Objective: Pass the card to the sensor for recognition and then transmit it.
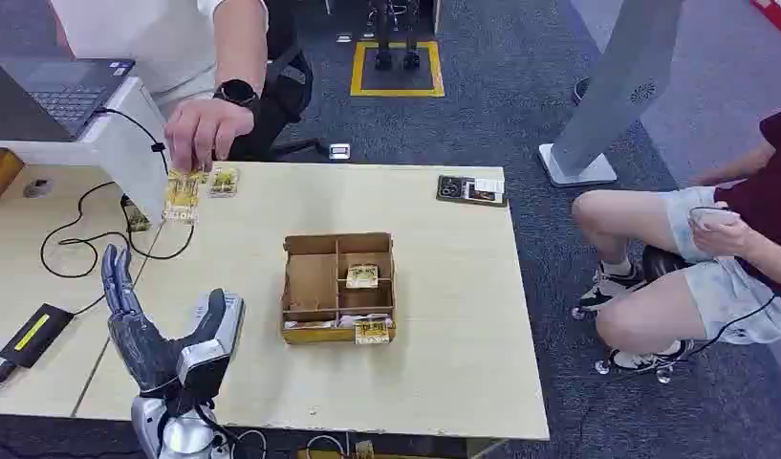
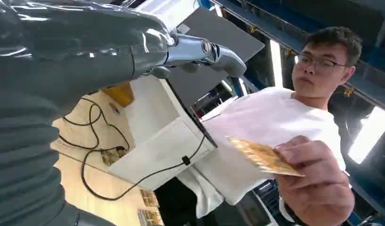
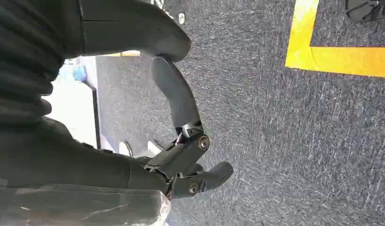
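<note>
A person's hand (image 2: 317, 183) holds a card (image 2: 263, 157).

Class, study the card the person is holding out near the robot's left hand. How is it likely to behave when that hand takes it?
The card looks thin and flat, so probably light. It juts out from the person's hand without drooping, suggesting fair stiffness. Its thin edge may slip from the left hand unless pinched on its faces.
</note>
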Tool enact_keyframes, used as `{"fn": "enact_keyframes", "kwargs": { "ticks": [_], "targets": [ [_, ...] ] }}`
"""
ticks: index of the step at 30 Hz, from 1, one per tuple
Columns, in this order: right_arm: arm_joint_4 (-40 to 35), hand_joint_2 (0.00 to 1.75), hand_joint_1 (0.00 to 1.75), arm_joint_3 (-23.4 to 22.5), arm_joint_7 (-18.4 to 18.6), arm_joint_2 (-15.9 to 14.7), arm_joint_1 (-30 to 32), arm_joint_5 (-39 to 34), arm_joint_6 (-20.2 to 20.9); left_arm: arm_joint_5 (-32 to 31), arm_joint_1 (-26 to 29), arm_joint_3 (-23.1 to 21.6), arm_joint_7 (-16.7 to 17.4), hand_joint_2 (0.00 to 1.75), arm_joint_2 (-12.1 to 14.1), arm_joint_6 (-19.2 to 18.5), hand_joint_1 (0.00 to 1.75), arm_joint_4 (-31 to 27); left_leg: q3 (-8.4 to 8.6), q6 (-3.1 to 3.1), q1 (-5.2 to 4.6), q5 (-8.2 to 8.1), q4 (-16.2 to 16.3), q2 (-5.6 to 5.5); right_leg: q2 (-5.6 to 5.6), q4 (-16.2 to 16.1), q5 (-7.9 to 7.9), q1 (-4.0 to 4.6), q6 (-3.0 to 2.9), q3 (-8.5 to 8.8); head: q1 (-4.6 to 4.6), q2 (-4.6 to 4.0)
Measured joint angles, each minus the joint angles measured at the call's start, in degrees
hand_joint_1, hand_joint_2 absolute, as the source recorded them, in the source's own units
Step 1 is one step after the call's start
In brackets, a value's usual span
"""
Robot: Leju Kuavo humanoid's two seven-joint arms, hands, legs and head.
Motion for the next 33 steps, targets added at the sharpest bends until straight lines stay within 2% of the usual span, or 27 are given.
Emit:
{"fn": "enact_keyframes", "kwargs": {
  "ticks": [8, 15, 20, 27, 28, 33],
  "targets": [
    [-0.02, 1.75, 0.0, 0.04, 0.02, 0.0, 0.04, 0.0, -0.13, -0.83, 0.0, 0.11, -0.35, 1.75, 0.0, 0.0, 0.0, 0.02, 0.0, 0.0, 0.0, 0.0, 0.0, 0.0, 0.0, 0.0, 0.0, 0.0, 0.0, 0.0, 0.0, 0.0],
    [0.55, 1.75, 0.0, 1.4, -0.11, -0.48, -0.03, 0.0, -0.39, -10.56, -3.04, 3.3, -2.19, 1.75, 0.0, 0.04, 0.0, -0.2, 0.0, 0.0, 0.0, 0.01, 0.0, -0.01, -0.01, 0.01, 0.01, 0.0, 0.0, 0.02, 0.0, 0.0],
    [2.66, 1.75, 0.0, 3.15, -0.26, -2.03, -0.41, 0.0, -1.66, -19.23, -7.71, 8.3, -2.36, 1.75, -0.3, 0.07, 0.0, -1.05, 0.0, -0.01, 0.0, 0.02, 0.0, -0.01, -0.01, 0.02, 0.03, 0.0, 0.0, 0.04, 0.0, 0.0],
    [4.98, 1.75, 0.0, 4.59, 0.04, -3.52, -1.01, 0.0, -2.23, -22.64, -10.31, 12.24, -1.57, 1.75, -0.9, 0.07, 0.0, -1.22, 0.0, -0.01, 0.0, 0.01, 0.0, -0.01, 0.0, 0.02, 0.03, 0.0, 0.01, 0.02, -0.02, 0.0],
    [5.22, 1.75, 0.0, 4.7, 0.15, -3.65, -1.02, 0.0, -2.27, -22.64, -10.32, 12.35, -1.33, 1.75, -0.9, 0.07, 1.75, -1.22, 0.0, -0.01, 0.0, 0.01, 0.0, -0.01, 0.0, 0.02, 0.02, 0.0, 0.01, 0.02, 0.0, 0.0],
    [5.79, 1.75, 0.0, 5.11, 0.17, -4.04, -1.06, 0.0, -2.36, -20.81, -10.32, 12.5, -1.07, 1.75, -0.92, 0.07, 1.75, -1.22, -0.01, 0.0, 0.0, 0.01, 0.0, -0.01, -0.01, 0.02, 0.02, 0.0, 0.01, 0.01, 0.0, 0.0]
  ]
}}
